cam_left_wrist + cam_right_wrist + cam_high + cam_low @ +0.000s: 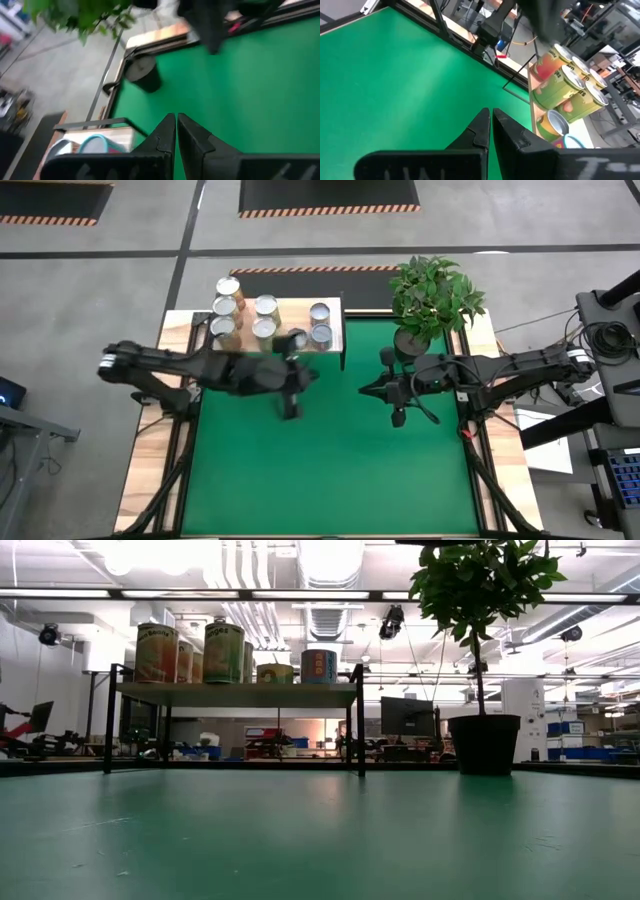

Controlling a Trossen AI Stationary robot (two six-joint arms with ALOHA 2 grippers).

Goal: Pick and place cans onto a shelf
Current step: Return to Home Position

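The shelf, a light wood top on thin black legs, stands at the table's far left. Several cans stand upright on it, with silvery tops and tan, green or orange labels; they also show in the right wrist view. My left gripper is blurred, in the air just in front of the shelf's near edge, shut and holding nothing. My right gripper hangs over the mat's far right part, in front of the plant, shut and holding nothing.
A leafy plant in a dark pot stands at the table's far right corner, next to the shelf's right end. The green mat stretches from both grippers to the near edge. Black frame bars run along the table's sides.
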